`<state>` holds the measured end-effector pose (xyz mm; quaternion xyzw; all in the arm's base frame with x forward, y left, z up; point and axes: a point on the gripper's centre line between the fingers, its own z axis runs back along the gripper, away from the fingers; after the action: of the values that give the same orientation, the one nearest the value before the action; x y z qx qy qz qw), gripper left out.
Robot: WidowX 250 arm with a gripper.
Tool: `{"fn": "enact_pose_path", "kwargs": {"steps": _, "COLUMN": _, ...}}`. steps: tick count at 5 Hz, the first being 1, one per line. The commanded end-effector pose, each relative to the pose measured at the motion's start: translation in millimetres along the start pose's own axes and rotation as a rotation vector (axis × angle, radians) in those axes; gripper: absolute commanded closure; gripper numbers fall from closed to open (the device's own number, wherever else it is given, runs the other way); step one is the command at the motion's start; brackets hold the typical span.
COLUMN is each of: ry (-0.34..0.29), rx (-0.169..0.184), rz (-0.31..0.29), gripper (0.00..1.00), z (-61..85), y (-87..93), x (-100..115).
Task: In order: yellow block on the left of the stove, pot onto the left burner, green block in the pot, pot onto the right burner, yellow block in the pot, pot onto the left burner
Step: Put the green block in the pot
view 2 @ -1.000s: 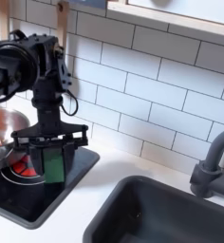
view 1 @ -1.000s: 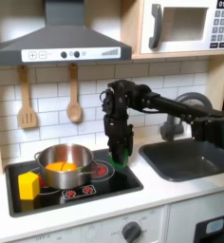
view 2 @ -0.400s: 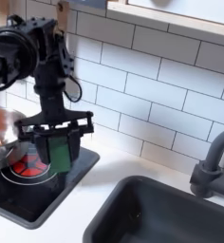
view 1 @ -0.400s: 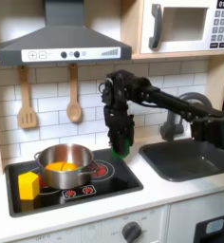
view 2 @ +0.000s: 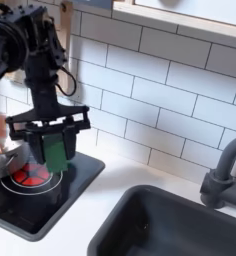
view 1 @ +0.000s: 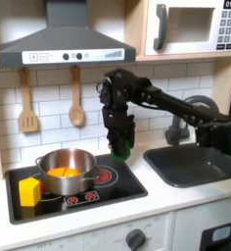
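Hand [view 2: 53,150] clamped on green block [view 2: 56,152] above stove [view 1: 127,182]; microwave display reads 01:30.

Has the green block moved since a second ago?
Yes. Clamped in the gripper, the green block has risen off the stove.

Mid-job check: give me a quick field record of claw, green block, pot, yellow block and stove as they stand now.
claw: shut on the green block, held above the stove
green block: between the claw's fingers, in the air
pot: on the stove, orange piece inside
yellow block: on the stove, first exterior view's left of pot
stove: right burner uncovered
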<state>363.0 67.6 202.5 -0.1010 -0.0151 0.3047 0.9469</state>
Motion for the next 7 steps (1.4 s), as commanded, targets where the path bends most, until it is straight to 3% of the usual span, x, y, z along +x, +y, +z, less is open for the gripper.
{"fn": "enact_pose_path", "kwargs": {"steps": 1, "ry": -0.020, "rx": 0.002, "rz": 0.011, "gripper": 1.00, "z": 9.7, "y": 13.9, "x": 7.2}}
{"fn": "enact_pose_path", "kwargs": {"steps": 3, "ry": -0.095, "rx": 0.041, "rz": 0.000, "gripper": 1.00, "z": 14.6, "y": 22.8, "x": 10.5}}
{"fn": "enact_pose_path", "kwargs": {"steps": 4, "ry": -0.145, "rx": 0.037, "rz": -0.015, "gripper": 1.00, "z": 25.5, "y": 23.0, "x": 5.5}}
{"fn": "enact_pose_path", "kwargs": {"steps": 5, "ry": -0.124, "rx": 0.043, "rz": -0.014, "gripper": 1.00, "z": 17.2, "y": 24.6, "x": 5.7}}
{"fn": "enact_pose_path", "kwargs": {"steps": 7, "ry": -0.153, "rx": 0.039, "rz": -0.020, "gripper": 1.00, "z": 23.6, "y": 28.0, "x": 6.4}}
